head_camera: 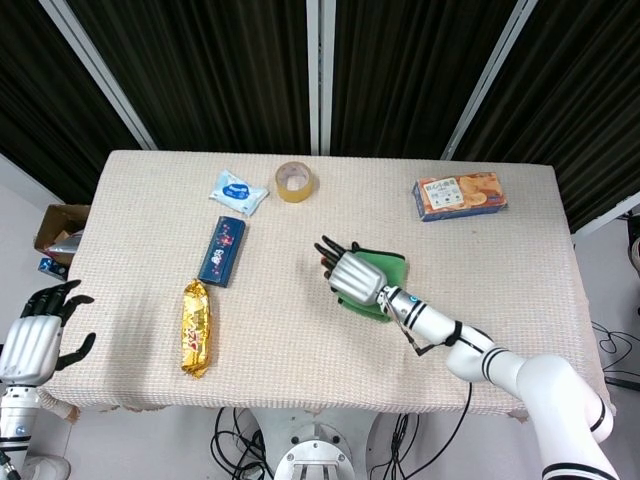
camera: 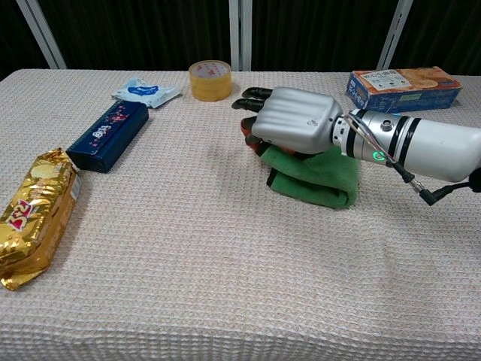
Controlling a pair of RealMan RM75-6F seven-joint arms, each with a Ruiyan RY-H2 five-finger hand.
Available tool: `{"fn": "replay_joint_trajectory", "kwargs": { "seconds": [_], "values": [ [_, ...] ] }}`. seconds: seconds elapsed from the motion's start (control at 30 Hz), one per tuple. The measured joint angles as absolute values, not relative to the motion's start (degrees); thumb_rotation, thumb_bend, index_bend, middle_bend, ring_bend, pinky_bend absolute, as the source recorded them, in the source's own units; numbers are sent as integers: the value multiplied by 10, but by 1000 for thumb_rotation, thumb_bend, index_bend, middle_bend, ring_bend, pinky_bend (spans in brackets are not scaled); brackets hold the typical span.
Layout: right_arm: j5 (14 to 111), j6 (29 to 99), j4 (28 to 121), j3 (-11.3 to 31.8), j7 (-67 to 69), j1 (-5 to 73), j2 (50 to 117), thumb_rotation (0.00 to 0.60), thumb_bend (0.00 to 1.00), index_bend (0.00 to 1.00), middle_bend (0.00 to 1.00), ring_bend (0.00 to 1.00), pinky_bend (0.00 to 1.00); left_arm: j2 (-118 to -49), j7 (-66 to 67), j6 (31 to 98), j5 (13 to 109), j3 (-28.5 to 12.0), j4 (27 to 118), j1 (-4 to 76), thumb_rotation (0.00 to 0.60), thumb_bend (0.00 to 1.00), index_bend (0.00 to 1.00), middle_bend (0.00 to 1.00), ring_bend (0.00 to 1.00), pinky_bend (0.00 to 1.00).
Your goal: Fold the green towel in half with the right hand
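Two layers of green towel (camera: 316, 179) are lying doubled at the surface's (camera: 225, 256) centre-right; the right robot hand (camera: 294, 120) is resting over its left end, grip unclear. Left robot hand (head_camera: 35, 335) is hanging open off the edge.

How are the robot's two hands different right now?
The right hand reaches over the table and rests on the folded green towel; the left hand hangs off the table's left edge, touching nothing, fingers apart. Both are silver with dark fingers.
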State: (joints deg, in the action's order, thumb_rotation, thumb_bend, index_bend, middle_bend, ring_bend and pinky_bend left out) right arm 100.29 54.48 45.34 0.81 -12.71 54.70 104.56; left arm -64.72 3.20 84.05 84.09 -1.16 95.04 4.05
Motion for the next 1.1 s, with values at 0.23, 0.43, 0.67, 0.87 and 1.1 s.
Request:
{"fn": "replay_joint_trajectory", "kwargs": {
  "seconds": [0.23, 0.43, 0.67, 0.87, 1.1],
  "values": [
    [976, 546, 468, 16, -149, 533, 1057, 600, 4, 0, 73, 0, 0, -649, 28, 846, 844, -13, 947, 39, 600, 296, 297, 135, 139, 135],
    [944, 589, 542, 42, -183, 503, 1018, 600, 0, 0, 24, 0, 0, -645, 30, 854, 851, -16, 949, 39, 600, 296, 295, 135, 139, 135],
    [880, 667, 718, 69, -219, 420, 905, 600, 135, 29, 171, 1, 88, -642, 37, 857, 848, -24, 948, 42, 600, 297, 294, 136, 139, 134],
    [821, 761, 887, 67, -185, 289, 761, 600, 224, 109, 188, 1, 101, -647, 56, 849, 845, -29, 944, 51, 600, 296, 294, 135, 139, 135],
    [811, 858, 949, 21, -32, 151, 662, 600, 248, 111, 162, 0, 19, -648, 84, 847, 856, -29, 953, 58, 600, 297, 294, 135, 139, 134]
  ]
}}
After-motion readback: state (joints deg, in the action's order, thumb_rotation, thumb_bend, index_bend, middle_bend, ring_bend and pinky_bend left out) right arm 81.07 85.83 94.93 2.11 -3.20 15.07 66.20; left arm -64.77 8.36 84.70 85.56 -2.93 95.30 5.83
